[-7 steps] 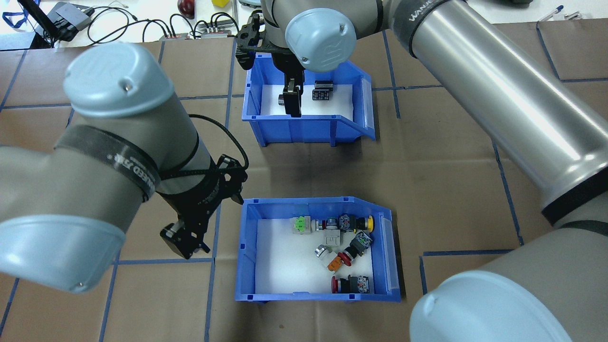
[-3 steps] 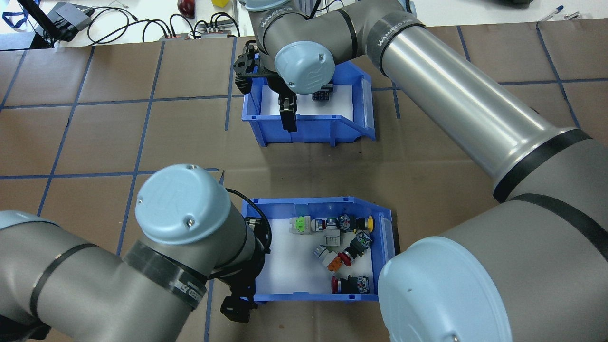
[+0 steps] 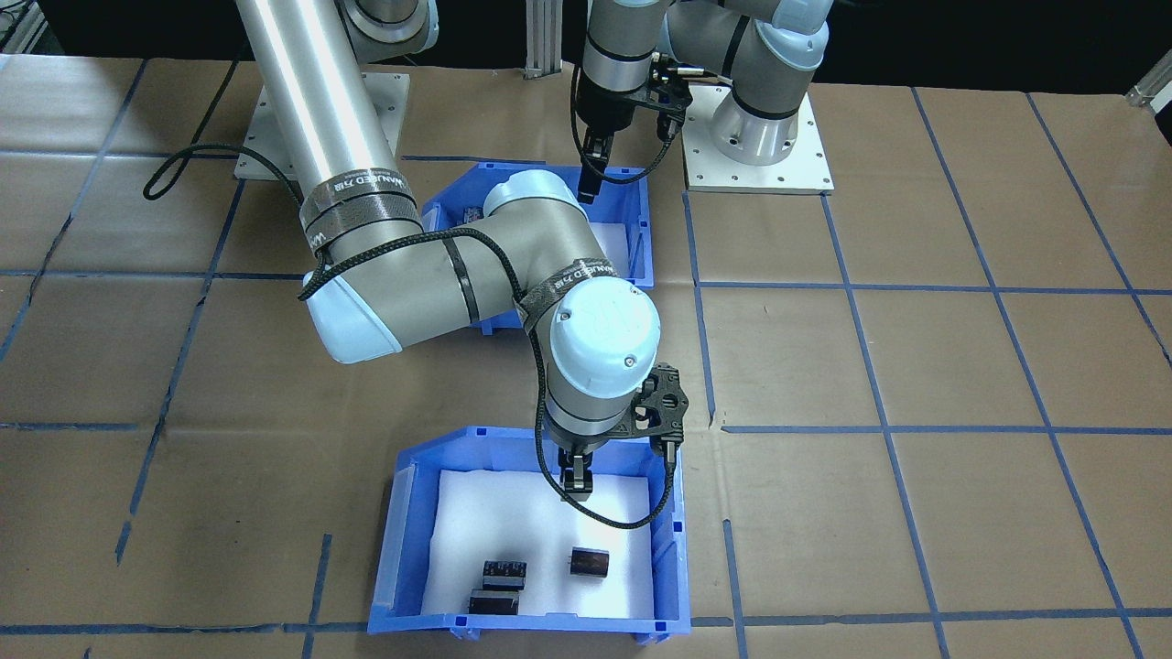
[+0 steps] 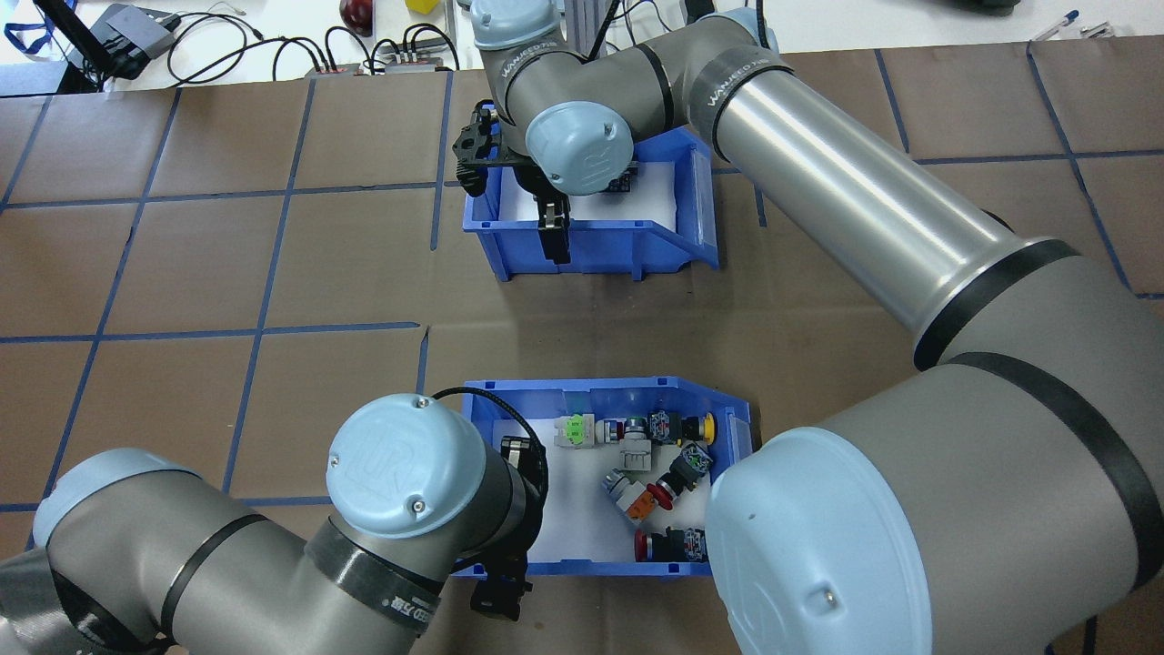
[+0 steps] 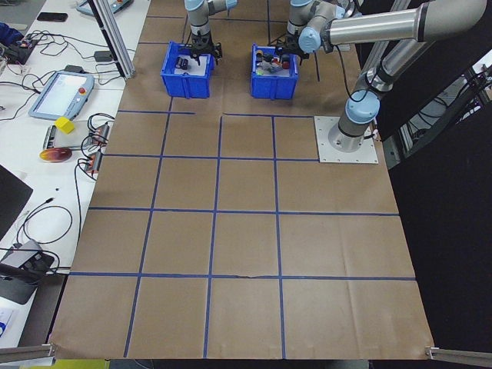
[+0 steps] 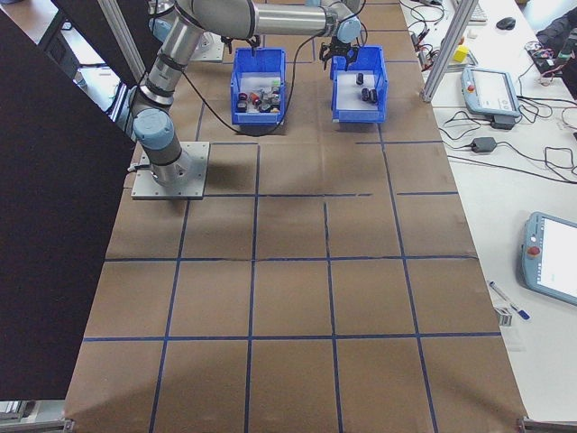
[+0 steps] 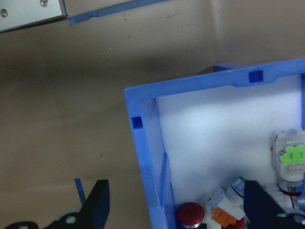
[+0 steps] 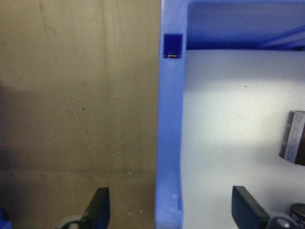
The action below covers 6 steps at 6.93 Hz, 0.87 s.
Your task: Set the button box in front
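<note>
The button box (image 4: 600, 393), a blue foam-lined bin with a sloped end, is sitting near the bench's robot-side edge, holding red, yellow, orange and green switches. The left gripper (image 7: 174, 205) is coming down over its wall, jaws spread. The right gripper (image 8: 167, 207) is straddling the other blue bin (image 4: 591, 246), jaws likewise apart.
</note>
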Each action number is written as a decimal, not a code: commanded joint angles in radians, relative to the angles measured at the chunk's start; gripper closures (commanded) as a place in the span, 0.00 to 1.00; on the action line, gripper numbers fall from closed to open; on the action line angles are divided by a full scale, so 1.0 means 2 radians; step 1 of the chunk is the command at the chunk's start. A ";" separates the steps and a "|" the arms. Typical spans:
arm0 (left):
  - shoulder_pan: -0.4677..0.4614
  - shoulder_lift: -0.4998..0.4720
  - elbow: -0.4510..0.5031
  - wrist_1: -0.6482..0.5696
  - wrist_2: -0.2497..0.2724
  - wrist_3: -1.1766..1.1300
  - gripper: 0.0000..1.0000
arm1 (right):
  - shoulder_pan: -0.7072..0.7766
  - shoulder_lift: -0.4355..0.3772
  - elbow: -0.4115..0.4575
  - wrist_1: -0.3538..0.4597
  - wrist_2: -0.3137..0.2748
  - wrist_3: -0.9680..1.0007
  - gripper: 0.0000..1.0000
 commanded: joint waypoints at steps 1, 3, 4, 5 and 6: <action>-0.013 -0.006 -0.010 0.011 0.000 -0.021 0.02 | 0.000 0.001 -0.001 -0.001 -0.005 -0.003 0.74; -0.026 -0.026 -0.016 0.015 -0.006 -0.034 0.04 | -0.001 -0.007 -0.006 -0.017 -0.020 -0.002 0.93; -0.034 -0.038 -0.016 0.018 -0.006 -0.041 0.04 | -0.003 -0.011 -0.011 -0.017 -0.022 -0.003 0.94; -0.039 -0.053 -0.016 0.040 -0.006 -0.046 0.07 | -0.009 -0.024 -0.011 -0.017 -0.040 -0.007 0.95; -0.049 -0.070 -0.016 0.062 -0.006 -0.064 0.22 | -0.021 -0.042 -0.005 -0.012 -0.044 -0.022 0.95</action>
